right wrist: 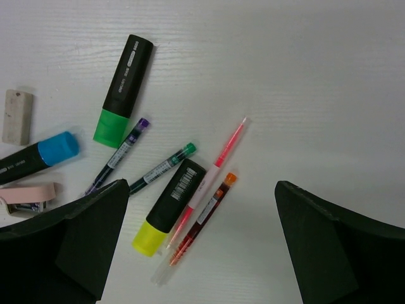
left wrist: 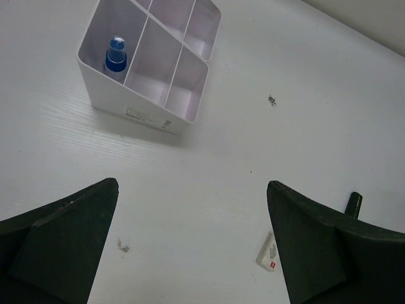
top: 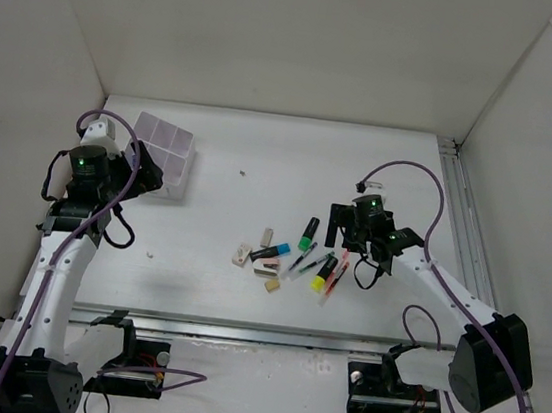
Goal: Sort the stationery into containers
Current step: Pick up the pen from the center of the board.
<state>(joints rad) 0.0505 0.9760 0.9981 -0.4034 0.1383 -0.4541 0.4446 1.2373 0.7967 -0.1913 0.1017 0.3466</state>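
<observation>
You are barely started, as far as shows: only the blue-capped tube [left wrist: 115, 54] stands in the white box [left wrist: 145, 111] by the table's [top: 262, 154] far left corner, the highlighters [right wrist: 123, 82], pens [right wrist: 161, 168] and erasers [right wrist: 17, 116] lie loose toward the near edge's middle, and the left gripper [left wrist: 192, 190] and right gripper [right wrist: 202, 189] both gape empty.

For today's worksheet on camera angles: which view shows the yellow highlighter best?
Right wrist: the yellow highlighter lies close below the camera, large and sharp. Top external shows it tiny; left wrist does not show it.
</observation>
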